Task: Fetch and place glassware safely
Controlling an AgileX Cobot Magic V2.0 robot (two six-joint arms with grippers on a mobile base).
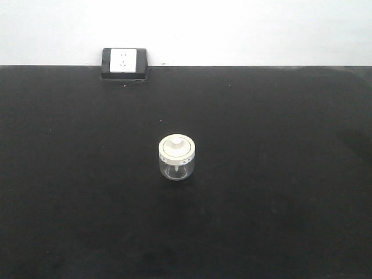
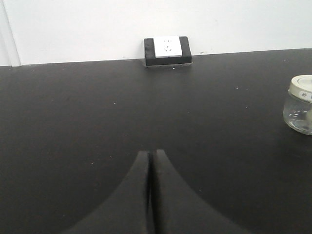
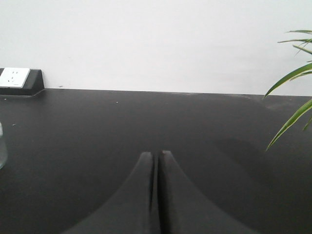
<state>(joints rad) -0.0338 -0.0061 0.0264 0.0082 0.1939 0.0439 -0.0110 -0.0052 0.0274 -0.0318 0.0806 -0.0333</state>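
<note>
The glassware is a small squat clear jar with a cream-white knobbed lid, standing upright in the middle of the black table. In the left wrist view the glassware shows at the right edge, well away from my left gripper, whose dark fingers are shut with nothing between them. In the right wrist view only a sliver of the glassware shows at the left edge. My right gripper is shut too and holds nothing. Neither gripper appears in the front view.
A black socket box with a white face sits at the table's back edge by the white wall. Green plant leaves reach in at the right of the right wrist view.
</note>
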